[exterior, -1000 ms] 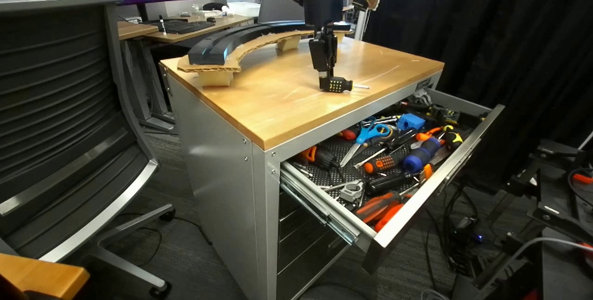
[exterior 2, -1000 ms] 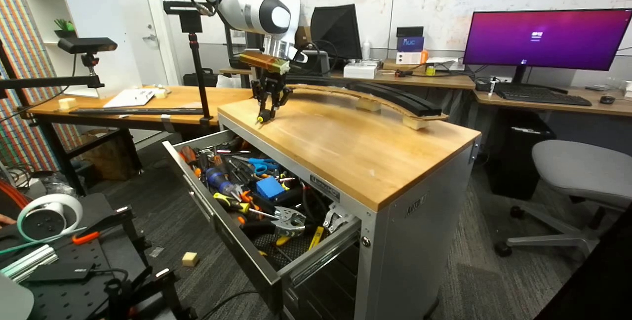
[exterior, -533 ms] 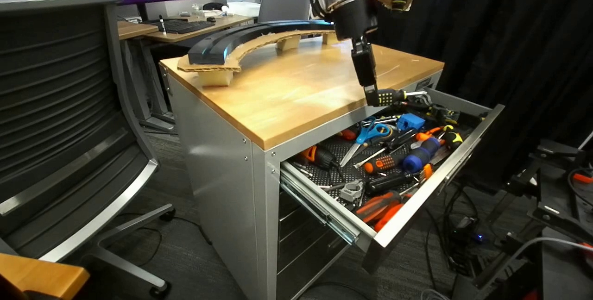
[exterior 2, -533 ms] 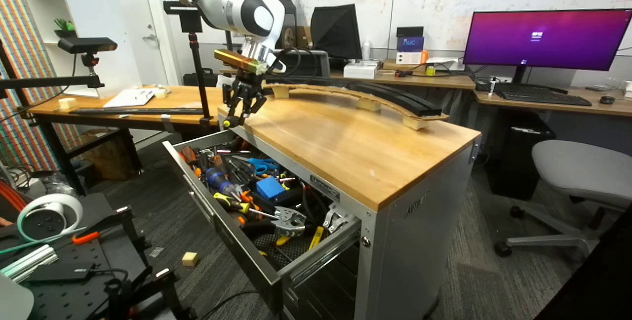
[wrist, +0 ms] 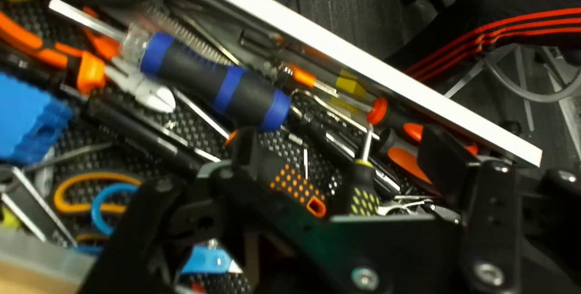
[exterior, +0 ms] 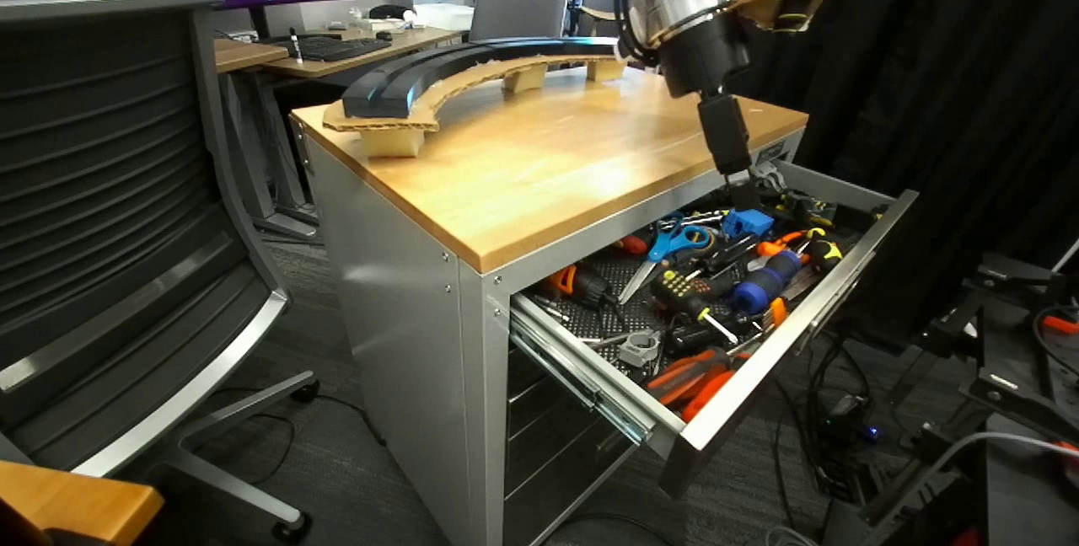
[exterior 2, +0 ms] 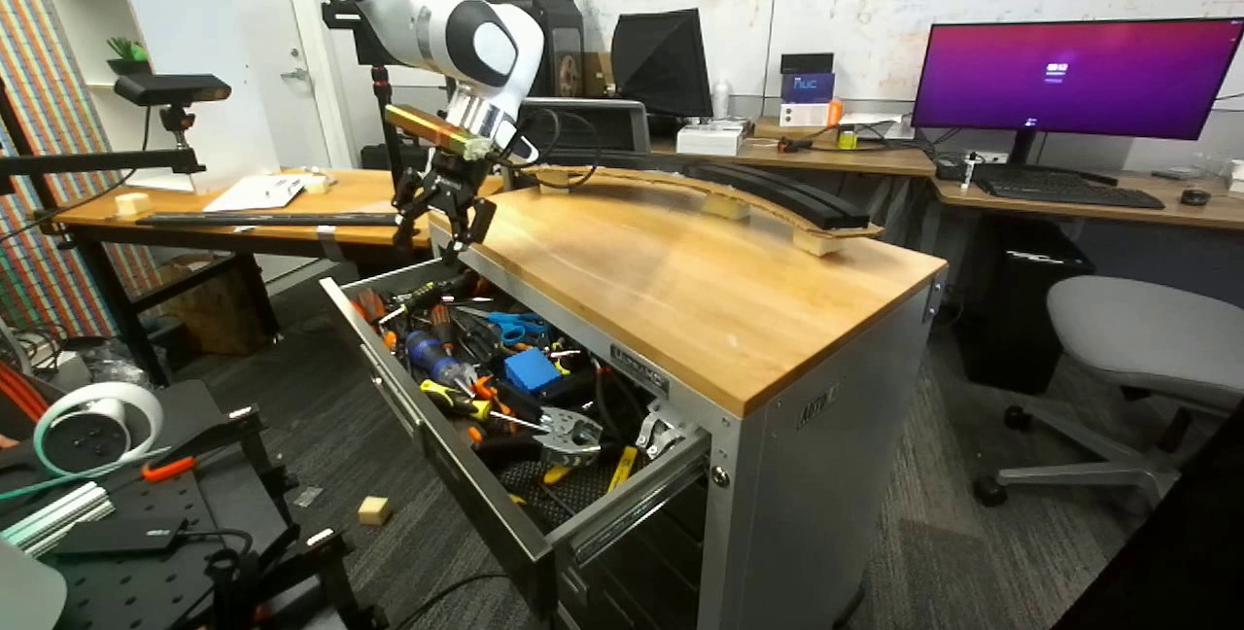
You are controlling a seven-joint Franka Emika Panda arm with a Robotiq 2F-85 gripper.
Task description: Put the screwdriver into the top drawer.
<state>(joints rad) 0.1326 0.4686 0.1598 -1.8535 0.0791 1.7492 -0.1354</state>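
The screwdriver (exterior: 681, 291), black with yellow dots and a short bright shaft, lies among other tools in the pulled-out top drawer (exterior: 780, 344). Its handle (exterior 2: 426, 296) shows at the far end of the drawer (exterior 2: 442, 455) in an exterior view. In the wrist view, part of the screwdriver (wrist: 364, 192) is seen between the spread fingers, its lower handle hidden by the gripper body. My gripper (exterior 2: 431, 243) hangs tilted above the drawer, apart from the screwdriver. The jaws stand wide with nothing held; in an exterior view the gripper (exterior: 742, 190) looks edge-on.
Around the screwdriver lie blue scissors (exterior: 679, 236), a blue-banded tool (exterior: 765, 281), a blue block (exterior 2: 531, 369) and orange-handled tools (exterior: 691, 377). A black curved rail (exterior: 472, 70) on cardboard stands on the wooden top (exterior 2: 680, 290). A person's leg (wrist: 490, 35) is beyond the drawer front.
My gripper has swung from above the wooden top out over the drawer and opened. The screwdriver, held in it before, now lies in the drawer.
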